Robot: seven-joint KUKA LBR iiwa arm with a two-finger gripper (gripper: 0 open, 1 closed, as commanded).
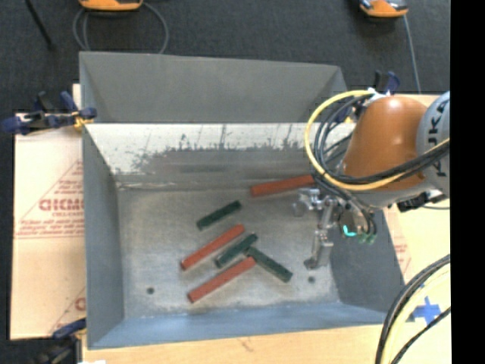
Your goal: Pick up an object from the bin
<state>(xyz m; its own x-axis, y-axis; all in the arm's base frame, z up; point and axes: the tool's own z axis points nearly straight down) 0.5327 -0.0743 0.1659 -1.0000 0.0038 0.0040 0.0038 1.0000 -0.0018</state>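
My gripper (314, 259) hangs low over the bin floor at the right side, under the arm's orange cover. The nearest thing is a dark green stick (269, 265), lying just to its left and apart from it. Behind the gripper, an orange-red stick (282, 186) lies along the foot of the back wall, its right end hidden by the arm. Another dark green stick (235, 250) lies slantwise next to the first, their ends meeting.
Left of these lie two more orange-red sticks (213, 247) (221, 279) and a third dark green stick (218, 214), all slanted the same way mid-bin. The bin's right wall stands close beside the gripper.
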